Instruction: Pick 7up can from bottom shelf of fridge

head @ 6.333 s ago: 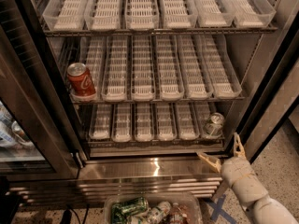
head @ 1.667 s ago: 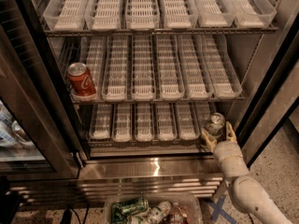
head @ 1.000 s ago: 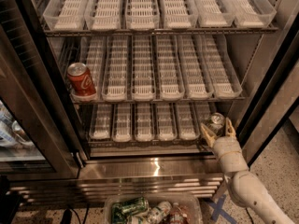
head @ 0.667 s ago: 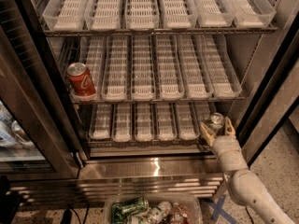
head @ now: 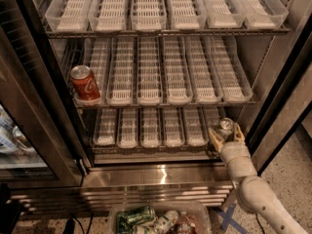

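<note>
7up can [head: 225, 125] at R end of bottom shelf [head: 146, 151] is btwn open gripper [head: 225, 130] jaws.

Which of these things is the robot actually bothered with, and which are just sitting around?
Part of the job: 7up can, right end of the bottom shelf; gripper, right at that can; fridge.

Just lying about: red cola can on the middle shelf; tub of drinks below the fridge; white trays.

Bottom shelf [head: 156, 152] carries a row of white trays [head: 151, 128]; at its right end stands the 7up can [head: 225, 125], the gripper [head: 225, 134] there too; a Coca-Cola can [head: 85, 84] stands at the middle shelf's [head: 165, 104] left end
</note>
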`<state>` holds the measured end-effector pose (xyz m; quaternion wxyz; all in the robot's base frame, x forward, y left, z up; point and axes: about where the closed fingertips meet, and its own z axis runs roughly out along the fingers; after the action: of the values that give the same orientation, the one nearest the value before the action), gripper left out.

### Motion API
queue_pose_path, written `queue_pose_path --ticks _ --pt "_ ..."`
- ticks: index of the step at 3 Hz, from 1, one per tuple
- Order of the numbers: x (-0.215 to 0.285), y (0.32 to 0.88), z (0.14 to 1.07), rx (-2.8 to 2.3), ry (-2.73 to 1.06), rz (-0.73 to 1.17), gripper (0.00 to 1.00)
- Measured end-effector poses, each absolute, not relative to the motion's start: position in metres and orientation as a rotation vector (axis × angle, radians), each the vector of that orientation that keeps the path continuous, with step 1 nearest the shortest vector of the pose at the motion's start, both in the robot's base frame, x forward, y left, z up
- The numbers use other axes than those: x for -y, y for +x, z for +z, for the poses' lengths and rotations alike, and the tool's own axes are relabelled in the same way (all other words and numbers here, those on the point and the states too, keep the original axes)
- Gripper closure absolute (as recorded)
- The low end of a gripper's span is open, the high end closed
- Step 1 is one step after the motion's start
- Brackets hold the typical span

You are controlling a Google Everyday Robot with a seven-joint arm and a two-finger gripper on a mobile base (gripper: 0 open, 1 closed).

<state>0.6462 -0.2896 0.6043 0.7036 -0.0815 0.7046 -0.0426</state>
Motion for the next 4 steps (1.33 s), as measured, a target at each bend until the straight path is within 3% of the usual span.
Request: queue_pose_path --ticks 1,4 --pt "0.2905 0.6480 0.5992 -1.579 -0.177 -0.091 0.29" --pt "0.2893 0.6479 0.5954 -1.589 -0.180 -0.081 0.94"
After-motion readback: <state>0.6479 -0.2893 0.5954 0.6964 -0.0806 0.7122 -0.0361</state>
